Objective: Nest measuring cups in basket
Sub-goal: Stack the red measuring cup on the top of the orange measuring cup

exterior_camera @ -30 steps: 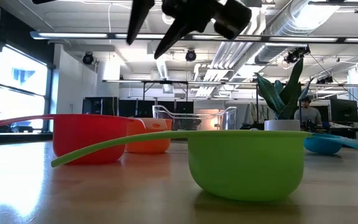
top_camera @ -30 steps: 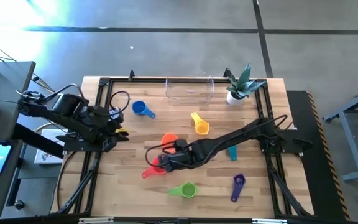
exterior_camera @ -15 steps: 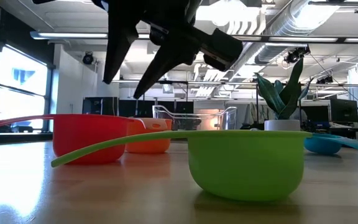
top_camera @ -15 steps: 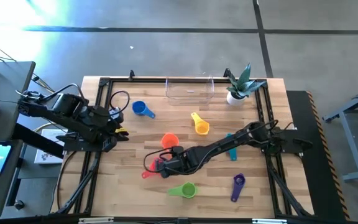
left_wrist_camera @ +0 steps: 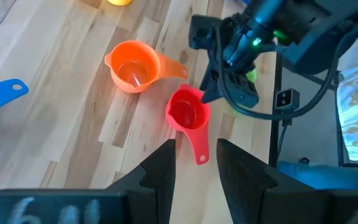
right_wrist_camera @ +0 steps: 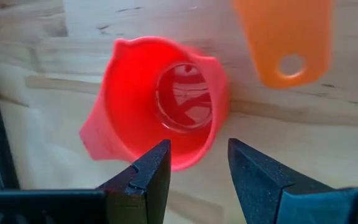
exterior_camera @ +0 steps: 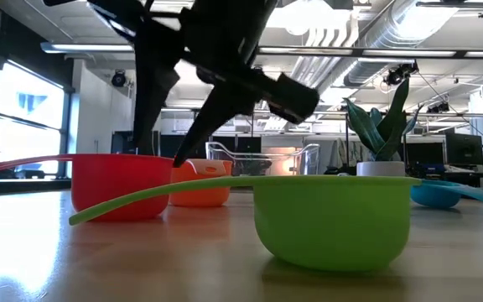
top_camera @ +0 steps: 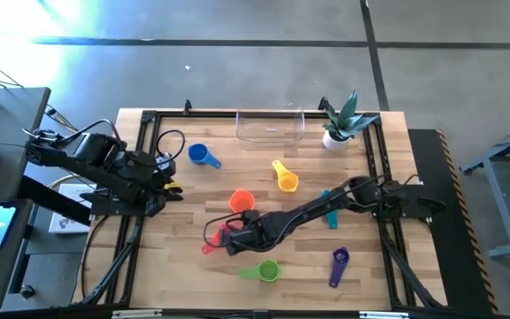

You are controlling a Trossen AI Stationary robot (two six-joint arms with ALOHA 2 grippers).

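The red cup (top_camera: 212, 245) stands upright on the table near its middle, handle toward the near-left. My right gripper (right_wrist_camera: 197, 163) is open and low over it (right_wrist_camera: 160, 99); in the low view its fingers (exterior_camera: 156, 149) reach down to the cup's rim (exterior_camera: 120, 159). The orange cup (top_camera: 241, 201) sits just beyond. Blue (top_camera: 200, 155), yellow (top_camera: 283, 175), green (top_camera: 262, 271) and purple (top_camera: 338, 264) cups lie scattered; the teal cup (top_camera: 330, 218) is partly under the right arm. The clear basket (top_camera: 271, 127) stands at the far edge. My left gripper (left_wrist_camera: 197, 171) waits open at the table's left side. My right gripper comes at the red cup from above, slanting from the table's right. One finger (right_wrist_camera: 157, 165) stands at the cup's near wall (right_wrist_camera: 188, 152), the other outside it. I cannot tell whether either finger touches the cup, which rests on the table.
A small white plant pot (top_camera: 336, 135) stands right of the basket at the far edge. The green cup (exterior_camera: 334, 218) lies close to the near edge, its handle pointing left. Bare wood shows on the table's left half between the blue cup and the red one.
My right gripper has come down and moved a little toward the near-left, from above the cups to the red cup's rim, staying open. The cups have kept their places.
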